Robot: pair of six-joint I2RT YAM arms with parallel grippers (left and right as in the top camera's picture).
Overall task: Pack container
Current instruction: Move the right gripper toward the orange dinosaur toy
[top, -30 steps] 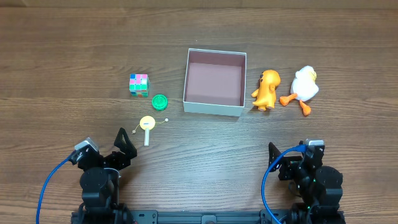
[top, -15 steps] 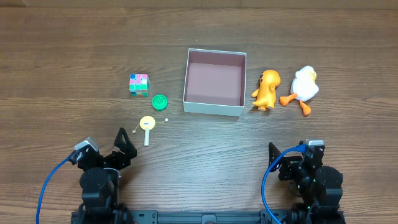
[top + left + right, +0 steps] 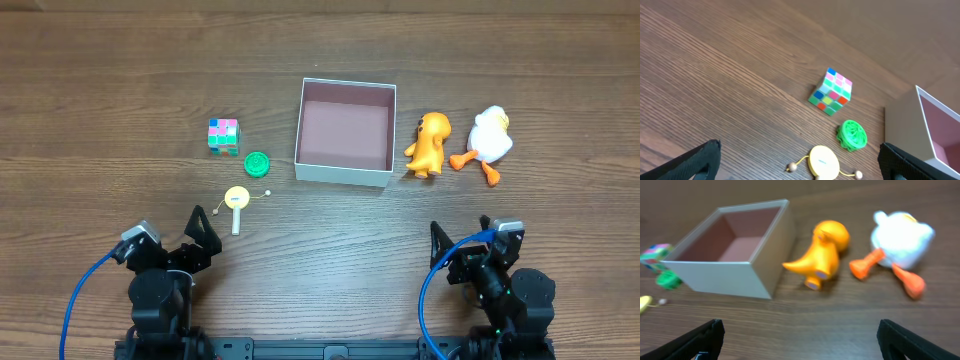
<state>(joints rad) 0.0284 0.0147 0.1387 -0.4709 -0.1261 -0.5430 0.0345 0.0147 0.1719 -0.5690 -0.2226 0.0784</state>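
Container [image 3: 340, 175] empty at mid-table, five toys loose around it, nothing yet in hand.

Both arms rest at the near edge of the table [image 3: 120, 80]; the left gripper [image 3: 799, 150] and the right gripper [image 3: 800, 327] each stand spread wide and hold nothing. The likeliest trouble is the light cardboard box sliding or tipping if a finger or a carried toy clips its wall. The orange figure [image 3: 429, 144] lies just beside the right wall, so a grasp there leaves little room on the box side. The white duck [image 3: 488, 137] has its orange feet close to that figure and may drag it. Left of the box, the green disc [image 3: 257, 162] and the yellow drum toy [image 3: 237, 199] lie flat and may slip from a pinch; the puzzle cube [image 3: 223, 135] stands apart behind them. Nothing blocks the open top.
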